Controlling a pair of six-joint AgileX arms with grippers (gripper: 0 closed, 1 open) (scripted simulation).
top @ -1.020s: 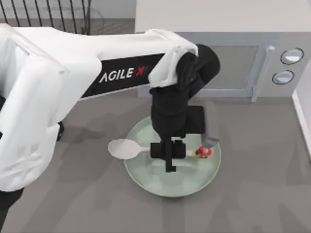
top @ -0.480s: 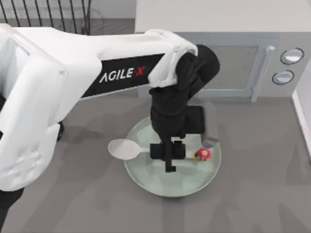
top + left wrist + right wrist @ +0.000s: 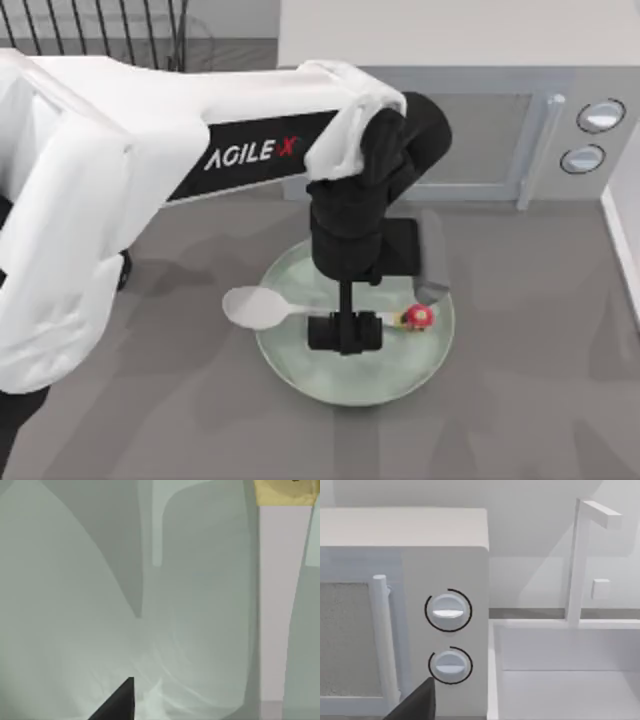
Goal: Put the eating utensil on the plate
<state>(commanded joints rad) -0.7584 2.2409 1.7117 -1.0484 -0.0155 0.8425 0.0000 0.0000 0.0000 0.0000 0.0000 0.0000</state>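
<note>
Overhead camera looks down; right wrist camera faces the microwave [image 3: 405,610].

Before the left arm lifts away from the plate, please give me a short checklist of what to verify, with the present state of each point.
1. Spoon handle lies over the plate: ok.
2. Spoon bowl is inside the rim: not ok; it hangs past the plate's left edge.
3. Red-and-yellow ornament is over the plate: ok.
4. Left gripper has let go of the handle: cannot tell; it straddles the handle from above.
5. Spoon rests steady on the plate: cannot tell.
6. Microwave behind the plate stays apart from the arm: ok.
</note>
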